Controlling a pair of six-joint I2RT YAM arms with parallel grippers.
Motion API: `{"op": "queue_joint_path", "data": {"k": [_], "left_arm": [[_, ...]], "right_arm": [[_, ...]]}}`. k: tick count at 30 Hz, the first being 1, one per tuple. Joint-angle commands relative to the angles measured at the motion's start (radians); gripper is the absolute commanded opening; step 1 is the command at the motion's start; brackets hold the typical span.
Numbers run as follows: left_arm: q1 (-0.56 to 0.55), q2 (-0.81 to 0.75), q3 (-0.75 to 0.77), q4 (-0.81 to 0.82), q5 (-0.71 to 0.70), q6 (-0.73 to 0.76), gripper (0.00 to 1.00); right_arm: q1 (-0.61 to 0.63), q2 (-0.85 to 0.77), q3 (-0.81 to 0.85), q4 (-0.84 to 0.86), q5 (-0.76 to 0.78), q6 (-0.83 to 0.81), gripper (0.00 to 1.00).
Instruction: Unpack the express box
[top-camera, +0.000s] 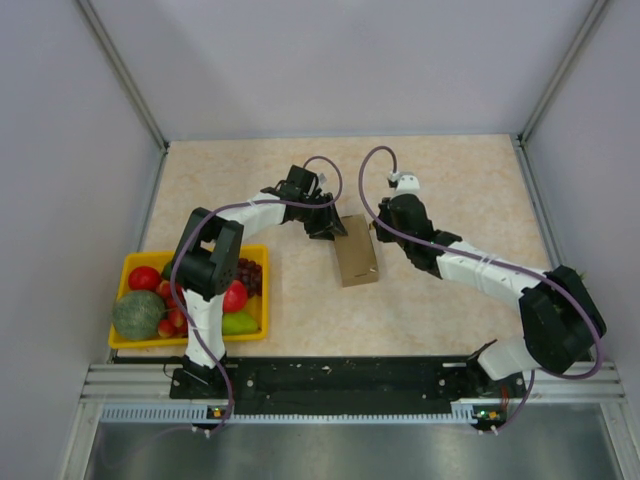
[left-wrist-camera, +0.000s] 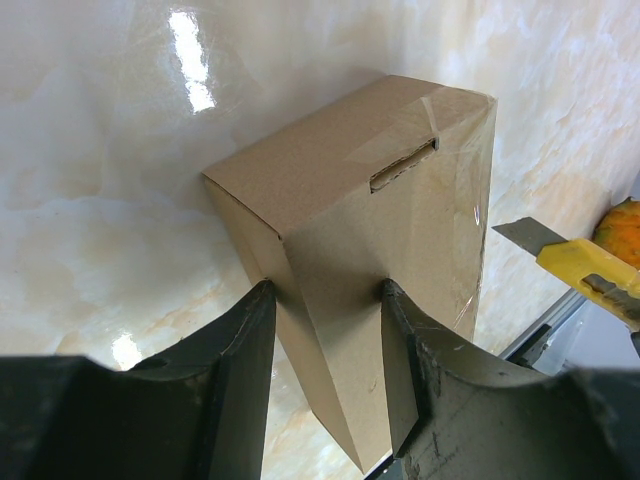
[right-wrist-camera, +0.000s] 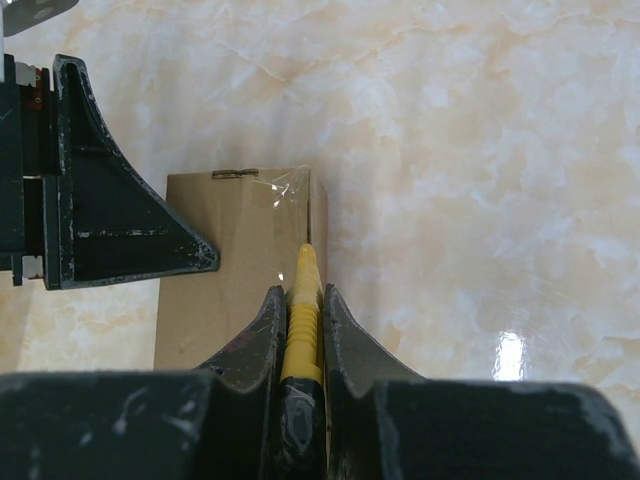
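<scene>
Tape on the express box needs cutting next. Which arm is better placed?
Right. The right gripper is shut on the yellow knife, aimed along the express box's taped edge; the left gripper is clamped on the box, steadying it.

We lose the lower end of the express box behind the fingers of the left gripper and the bottom edge. The yellow knife runs off the right edge; from above we cannot make it out.
</scene>
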Motion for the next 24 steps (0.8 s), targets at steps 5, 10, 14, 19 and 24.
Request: {"op": "queue_joint_path", "data": {"k": [5,10,14,19,24], "left_arm": [[0.002,0.071,0.002,-0.043,-0.095,0.016,0.17],[0.002,0.074,0.006,-0.043,-0.093,0.013,0.17],[0.002,0.074,0.006,-0.044,-0.095,0.013,0.17],[0.002,0.075,0.006,-0.043,-0.092,0.008,0.17],[0.002,0.071,0.002,-0.039,-0.093,-0.001,0.17]], "right_arm": [[-0.004,0.011,0.026,0.005,-0.003,0.018,0.00],[-0.004,0.022,0.031,-0.011,-0.008,0.028,0.00],[-0.004,0.005,0.035,-0.016,-0.004,0.036,0.00],[-0.004,-0.007,0.048,-0.031,-0.003,0.042,0.00],[-0.002,0.004,0.042,-0.051,-0.003,0.054,0.00]]}}
